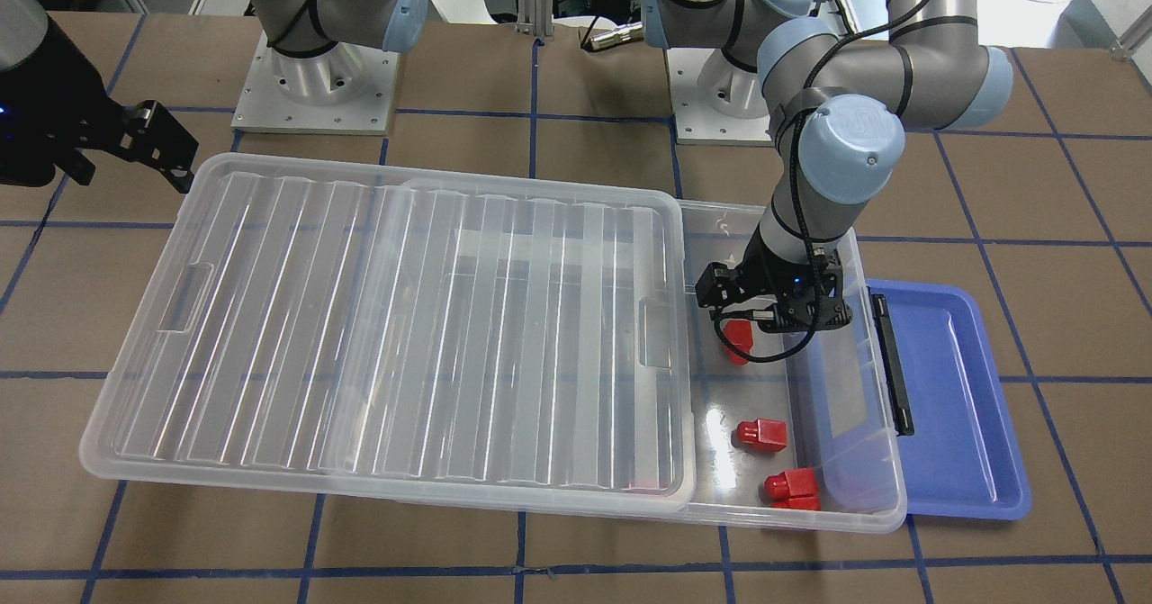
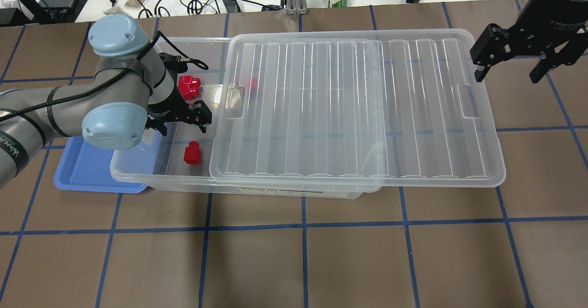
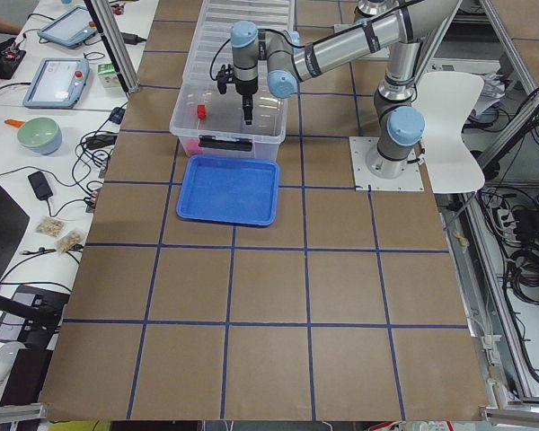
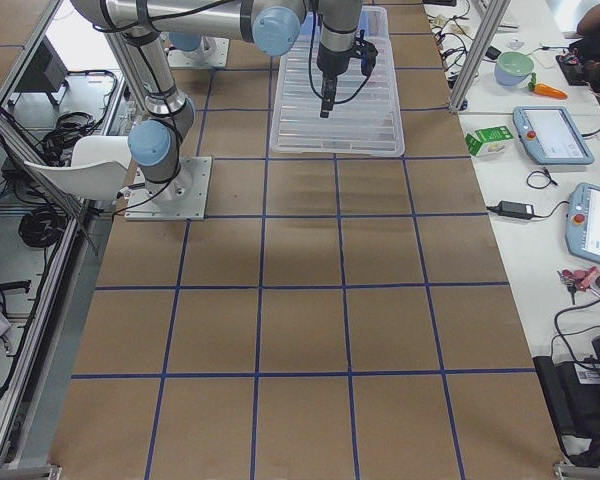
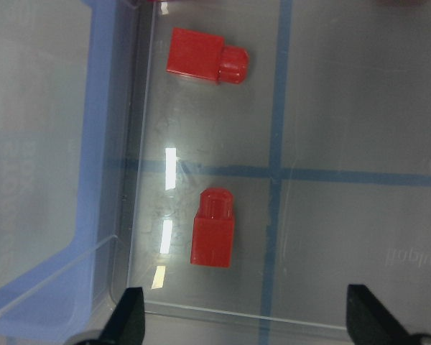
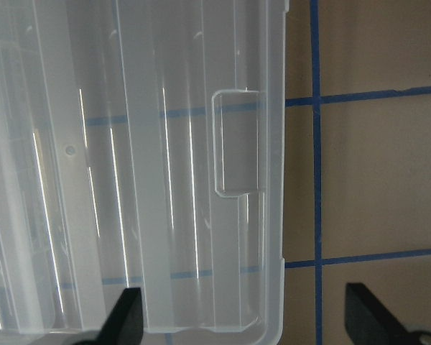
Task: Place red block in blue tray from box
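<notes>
The clear box [image 1: 886, 505] lies across the table, its ribbed lid [image 1: 405, 334] slid aside so that the end by the blue tray [image 1: 954, 406] is uncovered. Three red blocks lie there [image 1: 738, 341] [image 1: 761, 434] [image 1: 792, 487]. My left gripper [image 1: 733, 311] is open and high above the box's uncovered end. In the left wrist view a red block [image 5: 212, 237] lies flat on the box floor below the open gripper [image 5: 248, 320], untouched, with another block [image 5: 205, 55] further on. My right gripper [image 2: 512, 67] is open and empty above the lid's far end [image 6: 201, 180].
The blue tray [image 2: 87, 170] sits against the box's end, partly under my left arm. A black clip handle [image 1: 893, 361] runs along that end wall. Another red block [image 2: 251, 84] shows faintly under the lid. The two arm bases [image 1: 315, 91] stand behind the box.
</notes>
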You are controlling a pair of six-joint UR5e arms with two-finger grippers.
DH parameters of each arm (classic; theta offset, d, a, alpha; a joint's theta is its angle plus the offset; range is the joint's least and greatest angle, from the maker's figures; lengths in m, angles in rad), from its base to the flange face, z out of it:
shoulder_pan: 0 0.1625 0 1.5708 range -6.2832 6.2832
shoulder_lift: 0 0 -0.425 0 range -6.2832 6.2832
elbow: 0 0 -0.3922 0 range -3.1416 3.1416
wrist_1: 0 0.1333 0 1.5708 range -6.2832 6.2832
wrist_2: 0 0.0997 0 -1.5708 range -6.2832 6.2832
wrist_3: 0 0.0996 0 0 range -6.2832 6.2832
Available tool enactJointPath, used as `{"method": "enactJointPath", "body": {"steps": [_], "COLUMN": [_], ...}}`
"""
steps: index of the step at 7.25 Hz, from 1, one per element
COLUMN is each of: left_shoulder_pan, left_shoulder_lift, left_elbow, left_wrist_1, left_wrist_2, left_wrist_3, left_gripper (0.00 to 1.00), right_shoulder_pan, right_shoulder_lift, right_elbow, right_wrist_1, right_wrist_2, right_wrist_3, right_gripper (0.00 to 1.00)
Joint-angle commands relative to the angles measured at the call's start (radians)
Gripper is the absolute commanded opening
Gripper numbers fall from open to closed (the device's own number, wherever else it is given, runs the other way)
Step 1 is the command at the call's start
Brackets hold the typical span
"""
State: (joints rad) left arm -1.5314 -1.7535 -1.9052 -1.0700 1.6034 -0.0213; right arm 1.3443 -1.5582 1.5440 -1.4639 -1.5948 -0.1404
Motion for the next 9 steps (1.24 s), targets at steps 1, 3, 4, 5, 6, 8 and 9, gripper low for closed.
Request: {"method": "enactJointPath", "body": {"steps": [1, 3, 4, 5, 6, 8, 9], "left_shoulder_pan": [0.005, 0.004, 0.005, 0.005, 0.01, 0.024, 0.025], "left_shoulder_lift": [-0.023, -0.034, -0.034, -0.034, -0.04, -0.055, -0.066], "left_elbow": [-0.005, -0.006, -0.014, -0.023, -0.023, -0.023, -0.023], "left_wrist_1": [0.007, 0.005, 0.004, 0.004, 0.002, 0.004, 0.004], "left_wrist_2": [-0.022, -0.028, -0.028, -0.028, -0.028, -0.028, -0.03], "left_wrist_3": [0.0, -0.002, 0.0, 0.001, 0.001, -0.002, 0.0], "left_gripper": [1.0, 1.0, 1.0, 1.0, 1.0, 1.0, 1.0], "right_shoulder_pan": [-0.001, -0.001, -0.001, -0.001, -0.001, -0.001, -0.001], "right_shoulder_lift": [-0.003, -0.005, -0.005, -0.006, -0.005, -0.01, -0.01], "right_elbow": [0.024, 0.019, 0.018, 0.013, 0.025, 0.024, 0.024], "right_wrist_1": [-0.013, -0.01, -0.01, -0.01, -0.013, -0.012, -0.013], "right_wrist_2": [-0.007, -0.01, -0.011, -0.007, -0.011, -0.01, -0.01], "right_wrist_3": [-0.002, 0.007, 0.007, 0.007, 0.007, 0.002, 0.001], "right_gripper": [1.0, 1.0, 1.0, 1.0, 1.0, 1.0, 1.0]}}
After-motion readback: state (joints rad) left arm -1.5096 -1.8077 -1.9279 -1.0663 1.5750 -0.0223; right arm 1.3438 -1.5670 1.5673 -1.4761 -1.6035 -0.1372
